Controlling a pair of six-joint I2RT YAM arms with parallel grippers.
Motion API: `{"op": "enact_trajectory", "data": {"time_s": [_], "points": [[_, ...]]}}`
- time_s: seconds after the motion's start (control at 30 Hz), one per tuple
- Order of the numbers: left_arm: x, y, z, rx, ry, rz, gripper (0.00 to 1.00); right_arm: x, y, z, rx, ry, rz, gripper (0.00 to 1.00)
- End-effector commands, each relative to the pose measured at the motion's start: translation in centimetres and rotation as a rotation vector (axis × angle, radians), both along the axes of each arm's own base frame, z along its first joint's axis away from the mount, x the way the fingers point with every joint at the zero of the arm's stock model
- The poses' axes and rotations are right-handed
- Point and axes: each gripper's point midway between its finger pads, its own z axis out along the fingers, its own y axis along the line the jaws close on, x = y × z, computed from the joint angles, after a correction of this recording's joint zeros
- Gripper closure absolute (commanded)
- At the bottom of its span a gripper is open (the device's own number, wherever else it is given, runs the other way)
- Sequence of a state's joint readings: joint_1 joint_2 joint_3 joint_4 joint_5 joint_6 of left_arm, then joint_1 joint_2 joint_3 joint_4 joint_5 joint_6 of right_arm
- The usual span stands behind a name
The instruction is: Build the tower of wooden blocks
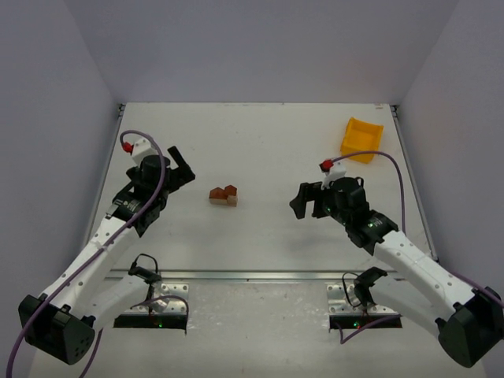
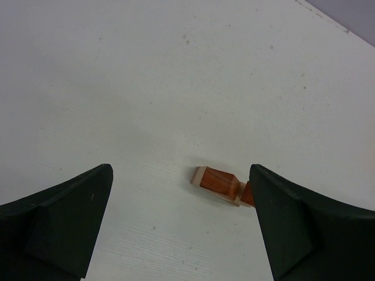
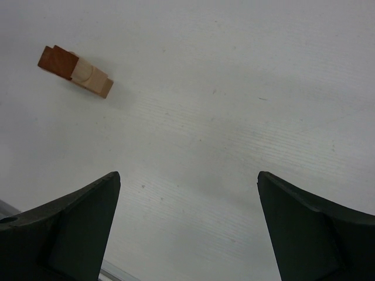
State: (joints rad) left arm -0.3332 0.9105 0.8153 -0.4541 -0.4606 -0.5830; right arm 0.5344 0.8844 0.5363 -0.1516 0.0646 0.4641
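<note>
Wood block tower (image 1: 224,195) lies unobstructed, yellow bin (image 1: 361,138) well apart; left gripper (image 1: 183,167) and right gripper (image 1: 299,201) flank it, both spread wide, empty.

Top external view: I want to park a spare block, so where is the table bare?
Bare table lies between the wood blocks and the right gripper, and across the far side from the left gripper to the yellow bin. It is crowded only around the blocks, under the two arms at the left and right, and in the bin's far right corner.
</note>
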Motion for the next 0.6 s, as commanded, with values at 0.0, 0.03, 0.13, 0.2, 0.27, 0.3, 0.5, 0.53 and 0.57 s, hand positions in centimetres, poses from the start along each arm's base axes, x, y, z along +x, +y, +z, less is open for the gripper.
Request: {"op": "enact_trajectory", "data": {"time_s": [0.0,0.03,0.13,0.2,0.27,0.3,0.5,0.53,0.57], "points": [[0.1,0.0,0.9,-0.020,-0.048,0.010,0.00,0.2,3.6,2.4,0.093,-0.083,0.184,0.01],[0.1,0.0,0.9,-0.022,-0.047,0.011,0.00,0.4,4.2,2.8,0.106,-0.097,0.206,0.01],[0.2,-0.3,0.8,-0.032,-0.047,-0.006,0.00,0.6,6.6,2.9,0.067,-0.121,0.290,0.01],[0.2,-0.4,0.7,-0.032,-0.043,-0.009,0.00,1.0,8.6,2.7,-0.030,-0.147,0.328,0.01],[0.2,-0.3,0.5,-0.031,-0.041,-0.006,0.00,1.7,9.7,2.4,-0.133,-0.164,0.330,0.01],[0.1,-0.3,0.4,-0.030,-0.038,-0.002,0.00,2.5,10.3,3.0,-0.171,-0.188,0.325,0.01],[0.2,0.2,0.1,-0.017,-0.034,0.023,0.00,4.9,14.0,0.6,-0.341,-0.209,0.412,0.01],[0.2,0.2,0.1,-0.015,-0.033,0.026,0.00,5.2,14.5,0.3,-0.364,-0.219,0.441,0.01],[0.2,0.3,0.0,-0.012,-0.030,0.028,0.00,5.5,15.0,0.2,-0.382,-0.231,0.468,0.01]]}}
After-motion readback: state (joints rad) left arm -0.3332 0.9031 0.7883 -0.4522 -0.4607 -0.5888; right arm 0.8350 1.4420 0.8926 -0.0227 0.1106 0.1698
